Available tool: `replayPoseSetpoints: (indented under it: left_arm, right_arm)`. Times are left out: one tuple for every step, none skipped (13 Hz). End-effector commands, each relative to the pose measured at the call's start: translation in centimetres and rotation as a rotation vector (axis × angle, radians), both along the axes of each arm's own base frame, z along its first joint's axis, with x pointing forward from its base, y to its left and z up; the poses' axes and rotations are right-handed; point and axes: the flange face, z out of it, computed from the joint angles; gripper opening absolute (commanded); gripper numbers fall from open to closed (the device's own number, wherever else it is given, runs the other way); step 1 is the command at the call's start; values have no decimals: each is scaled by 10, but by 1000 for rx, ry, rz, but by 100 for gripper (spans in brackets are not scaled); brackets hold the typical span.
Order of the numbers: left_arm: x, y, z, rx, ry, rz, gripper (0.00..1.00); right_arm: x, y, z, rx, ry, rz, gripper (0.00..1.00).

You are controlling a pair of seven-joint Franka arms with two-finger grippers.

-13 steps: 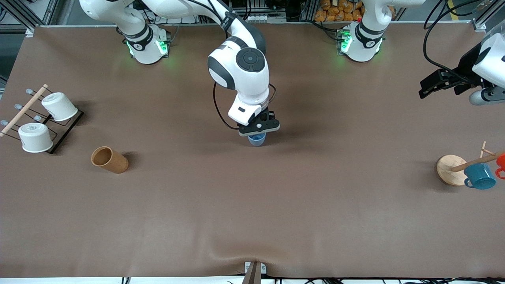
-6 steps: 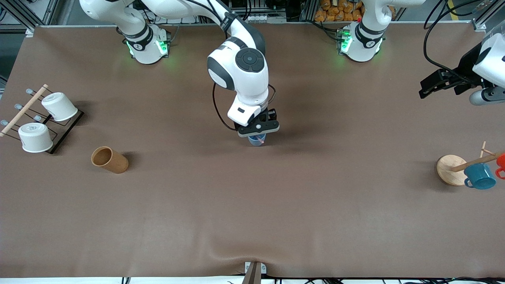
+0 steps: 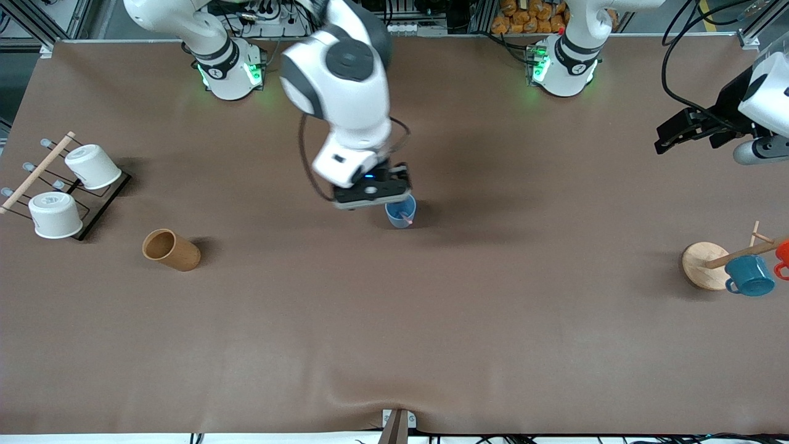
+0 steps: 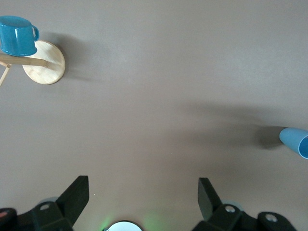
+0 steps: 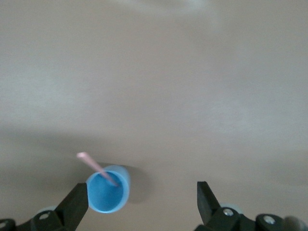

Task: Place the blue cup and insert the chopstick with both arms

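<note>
At mid-bench, the right arm's end effector [image 3: 372, 198] has just let go: a second ago it sat directly over the blue cup [image 3: 400, 213] with its jaws closed, and now they stand wide apart and empty, and the arm has swung off toward its own end of the bench, hanging beside the cup rather than above it. The blue cup stands upright on the brown bench [image 3: 394, 320], and the pinkish chopstick [image 5: 98, 168] leans inside it with its tip poking over the rim, so both the placing and the inserting look to be done. The left arm's end effector [image 3: 678, 132] waits in the air over its own end of the bench, jaws spread wide and holding nothing, unmoved through the second. The brown cylinder [image 3: 171, 249], the two white cups on their rack [image 3: 74, 191] and the teal mug [image 3: 749, 275] on its wooden stand lie well apart from the cup and untouched.
</note>
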Motion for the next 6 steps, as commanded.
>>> replayPoseSetpoints:
  left_arm:
    - [-2,0,6,2,-13,-5,100]
    - [-3,-2,6,2,-13,-3,100]
    - [-3,-8,6,3,-13,-11,100]
    - [-5,-14,6,6,-12,-21,100]
    - [-4,-11,6,6,-12,-19,100]
    - [-4,-11,5,7,-10,-19,100]
  right_arm:
    - [33,-94,40,-14,21,23,100]
    - [40,-125,50,-27,43,19,100]
    - [44,-160,68,-35,58,7,100]
    - [49,-198,82,-43,72,-13,100]
    - [53,-240,95,-49,85,-32,100]
    - [52,-270,107,-53,96,-42,100]
